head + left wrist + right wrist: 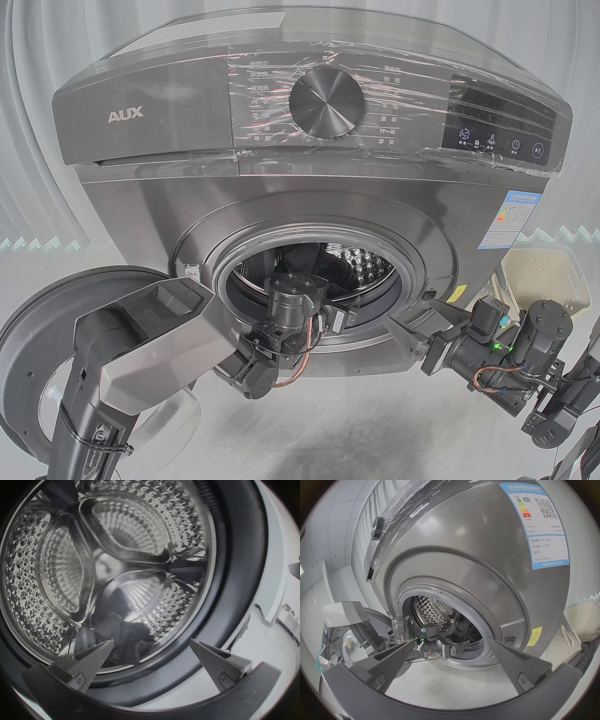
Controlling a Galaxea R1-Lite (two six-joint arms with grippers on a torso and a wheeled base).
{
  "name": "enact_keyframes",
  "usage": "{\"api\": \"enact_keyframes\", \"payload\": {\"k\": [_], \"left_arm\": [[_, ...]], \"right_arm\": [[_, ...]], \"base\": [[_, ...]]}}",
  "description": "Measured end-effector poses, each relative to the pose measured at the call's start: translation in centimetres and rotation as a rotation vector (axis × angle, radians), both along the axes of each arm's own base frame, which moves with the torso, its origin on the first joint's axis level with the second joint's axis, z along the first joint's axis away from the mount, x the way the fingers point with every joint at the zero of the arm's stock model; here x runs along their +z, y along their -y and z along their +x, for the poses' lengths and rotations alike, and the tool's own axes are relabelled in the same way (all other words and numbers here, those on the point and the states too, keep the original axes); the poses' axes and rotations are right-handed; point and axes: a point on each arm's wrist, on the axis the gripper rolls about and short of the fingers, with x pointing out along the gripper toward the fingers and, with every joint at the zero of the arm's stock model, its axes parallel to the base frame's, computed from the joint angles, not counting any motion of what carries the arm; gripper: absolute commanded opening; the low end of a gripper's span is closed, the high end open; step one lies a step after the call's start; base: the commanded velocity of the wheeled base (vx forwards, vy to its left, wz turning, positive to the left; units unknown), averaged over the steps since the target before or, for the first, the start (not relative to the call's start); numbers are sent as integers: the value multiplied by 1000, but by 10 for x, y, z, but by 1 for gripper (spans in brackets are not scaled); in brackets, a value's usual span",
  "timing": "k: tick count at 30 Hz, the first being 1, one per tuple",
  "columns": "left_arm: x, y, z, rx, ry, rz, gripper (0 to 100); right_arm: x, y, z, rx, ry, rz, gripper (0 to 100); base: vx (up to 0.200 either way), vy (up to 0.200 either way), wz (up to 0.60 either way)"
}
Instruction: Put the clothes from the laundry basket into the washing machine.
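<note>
Bright even light, glare on the drum, fisheye-warped edges

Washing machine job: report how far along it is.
Done: the door stands open and dark clothes lie in the drum. In hand: nothing; the left gripper is open at the drum mouth, the right gripper open outside the washing machine. Left: checking the laundry basket beside it; its inside is too hidden to judge.
</note>
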Motion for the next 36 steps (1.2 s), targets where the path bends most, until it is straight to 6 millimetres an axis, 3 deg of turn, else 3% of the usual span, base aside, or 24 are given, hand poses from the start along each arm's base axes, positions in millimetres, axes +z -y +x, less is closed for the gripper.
{"api": "enact_keyframes", "payload": {"k": [9,18,28,36], "left_arm": [[14,11,-48,-86,-37,-25,100],[19,-2,-101,-188,-101,-8,100],[33,-37,-161,-260,-105,-69,100],[46,-85,-207,-255,-143,-166,100]], "right_arm": [[5,0,-2,3,21,7,100],[9,3,-4,4,42,-3,100],[17,10,-5,-14,72,11,100],[18,14,-9,-38,82,-10,100]], "base": [[0,0,0],[0,0,0],[0,0,0],[0,0,0]]}}
